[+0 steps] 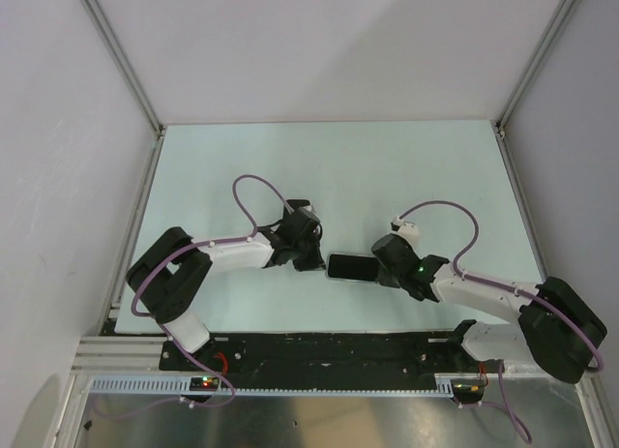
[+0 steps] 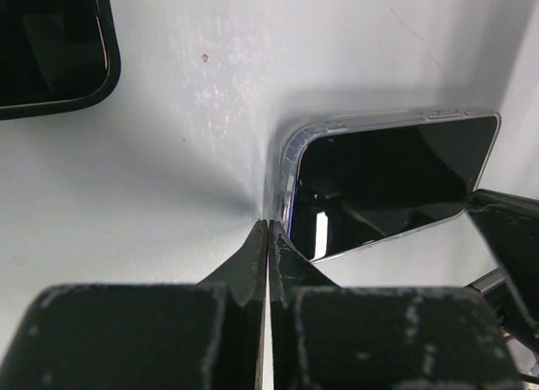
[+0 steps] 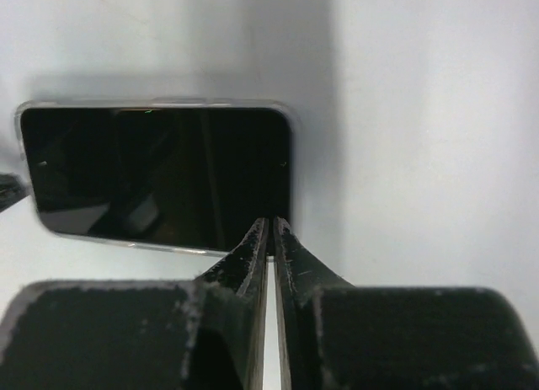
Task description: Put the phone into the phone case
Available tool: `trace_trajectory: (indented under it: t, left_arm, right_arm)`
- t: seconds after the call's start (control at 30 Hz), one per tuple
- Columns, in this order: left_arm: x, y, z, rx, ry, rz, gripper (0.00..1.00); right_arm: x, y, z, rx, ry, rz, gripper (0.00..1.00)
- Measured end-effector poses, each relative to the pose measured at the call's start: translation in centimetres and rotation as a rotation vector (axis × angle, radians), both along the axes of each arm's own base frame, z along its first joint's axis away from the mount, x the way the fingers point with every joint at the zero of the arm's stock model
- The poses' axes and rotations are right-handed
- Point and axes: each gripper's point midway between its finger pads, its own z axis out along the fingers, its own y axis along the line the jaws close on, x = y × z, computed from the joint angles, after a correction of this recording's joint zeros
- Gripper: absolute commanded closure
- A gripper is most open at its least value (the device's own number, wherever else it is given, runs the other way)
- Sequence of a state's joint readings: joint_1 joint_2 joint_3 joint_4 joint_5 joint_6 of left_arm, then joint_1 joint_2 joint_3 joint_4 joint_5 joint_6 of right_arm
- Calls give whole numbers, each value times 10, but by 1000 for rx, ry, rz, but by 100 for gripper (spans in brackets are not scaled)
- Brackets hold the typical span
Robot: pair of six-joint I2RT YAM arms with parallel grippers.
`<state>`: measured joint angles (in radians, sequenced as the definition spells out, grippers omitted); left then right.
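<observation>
Left gripper (image 2: 267,232) and right gripper (image 3: 270,228), closed and empty, press the phone (image 1: 353,268) endwise. (Likely seating it in the case (image 2: 289,154).)

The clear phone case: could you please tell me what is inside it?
A black phone lies screen-up inside the phone case, the clear rim showing around it. The phone covers the case's back, so its markings cannot be seen.

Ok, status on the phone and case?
Both grippers shut: left gripper tip at one end of the phone, right gripper at the other. Phone lies in phone case. Nothing blocking; second black phone aside.
</observation>
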<state>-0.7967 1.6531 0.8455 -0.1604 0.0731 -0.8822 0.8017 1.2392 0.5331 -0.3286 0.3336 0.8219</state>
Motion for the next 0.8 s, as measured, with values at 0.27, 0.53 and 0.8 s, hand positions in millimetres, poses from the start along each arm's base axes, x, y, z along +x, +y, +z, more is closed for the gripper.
trace_trajectory:
  t: [0.27, 0.53, 0.8]
  left_arm:
    - [0, 0, 0, 1, -2, 1, 99]
    - [0, -2, 1, -4, -4, -3, 99]
    - [1, -1, 1, -1, -10, -5, 97]
  right_arm:
    - [5, 45, -1, 173, -45, 25, 93]
    - [1, 52, 8, 219, -21, 44, 88]
    - [-7, 24, 19, 106, 26, 40, 88]
